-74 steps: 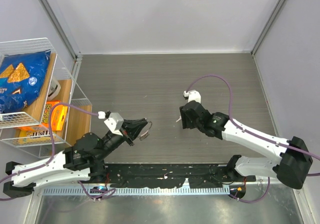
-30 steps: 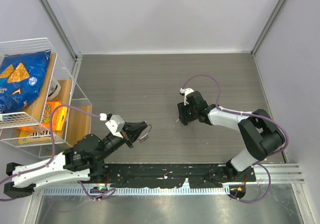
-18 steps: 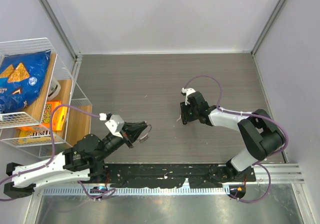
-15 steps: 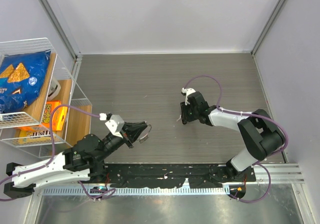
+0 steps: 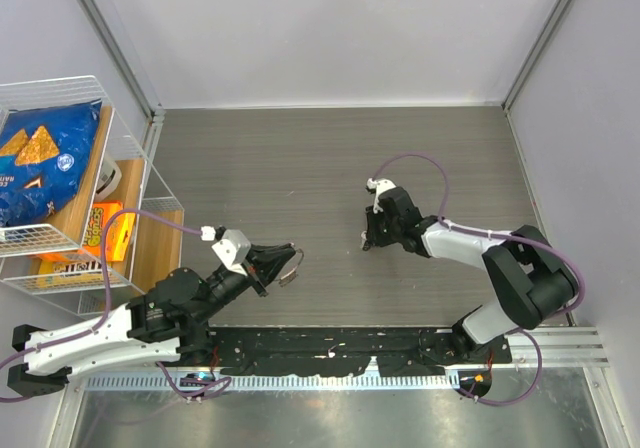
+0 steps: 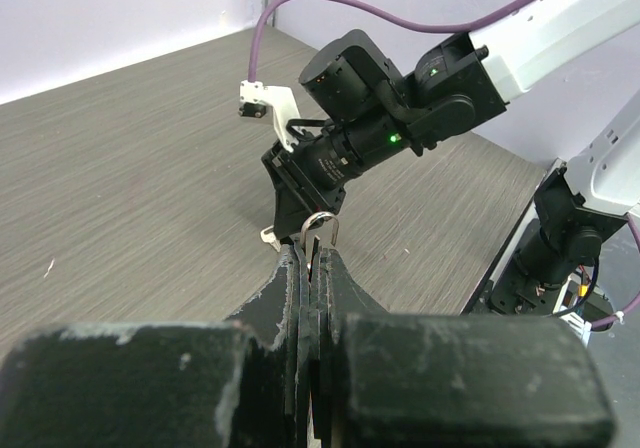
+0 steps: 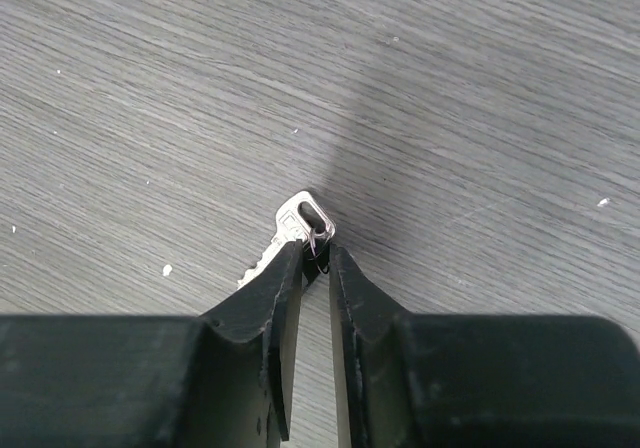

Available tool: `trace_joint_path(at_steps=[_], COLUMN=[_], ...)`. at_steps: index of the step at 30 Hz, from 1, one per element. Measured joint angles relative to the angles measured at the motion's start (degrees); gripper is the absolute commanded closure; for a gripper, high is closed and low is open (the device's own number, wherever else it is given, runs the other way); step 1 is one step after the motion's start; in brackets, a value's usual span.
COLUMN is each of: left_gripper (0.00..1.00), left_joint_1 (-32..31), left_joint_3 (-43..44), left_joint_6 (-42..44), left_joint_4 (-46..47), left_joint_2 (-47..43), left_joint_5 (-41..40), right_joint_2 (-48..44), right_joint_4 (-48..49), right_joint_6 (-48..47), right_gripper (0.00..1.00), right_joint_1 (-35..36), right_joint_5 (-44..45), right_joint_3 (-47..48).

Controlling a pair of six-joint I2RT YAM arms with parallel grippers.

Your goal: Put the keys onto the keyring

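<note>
The left gripper (image 5: 287, 261) is clenched on the keyring (image 6: 320, 215), and its tips sit raised above the table (image 5: 300, 158). In the left wrist view we see both fingers pressed flat together, with only the top arc of the wire loop standing clear above them. Much of the ring hangs out beyond the pads. From the top external view the ring reads only as a faint thin curve at the fingertips, and we cannot trace its full outline.

Well apart to the right, the right gripper (image 5: 366, 242) points down at the table with its tips low over the surface. In the right wrist view its fingers are drawn almost together, leaving a narrow slit, and they are closing on one silvery key (image 7: 300, 216) at the edge of its head. The slotted hole in the head is exposed just beyond the tips. The toothed blade runs down and left and is partly covered by the left finger (image 7: 275, 288). A small dark item sits in the slit beside the key, and we cannot identify it. From above, the key shows only as a pale speck.
</note>
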Motion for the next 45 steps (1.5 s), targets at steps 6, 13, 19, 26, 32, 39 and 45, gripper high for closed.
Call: trace_joint_path(at_steps=[6,13,19,26,32,39,45], left_gripper=[1.0,1.0,1.0,1.0,1.0,1.0,1.0], left_joint_1=[0.0,0.0,0.0,0.0,0.0,0.0,0.0], left_joint_3=[0.0,0.0,0.0,0.0,0.2,3.7,6.8], left_joint_6=[0.0,-0.1,-0.1,-0.1,-0.1,0.0,0.0], left_joint_4=[0.0,0.1,0.1,0.0,-0.4,-3.3,-5.7], left_joint_2=[0.5,1.1,1.1,1.1,1.5,3.4,5.6], left_joint_5=[0.4,0.8,1.3,2.4,3.7,6.4,9.5], right_joint_2=[-1.3,-2.9,-6.4,-16.5,-26.3,-36.2,-38.5], right_joint_4=[-0.2,-0.3,-1.9,-5.8,-8.2,-14.5,-19.7], right_joint_6=[0.4,1.2,1.3,0.9,-1.7,-7.8,-12.7], right_gripper=[0.94,0.94,0.94,0.94,0.94,0.94,0.94], right_joint_1=[0.0,0.0,0.2,2.1,4.4,14.1,24.7], right_joint_5=[0.9,1.1,1.2,-0.3,-4.9,-7.5,-7.3], right_joint_3=[-0.7,-2.2,-4.0,-4.2,-4.2,-2.2,3.5])
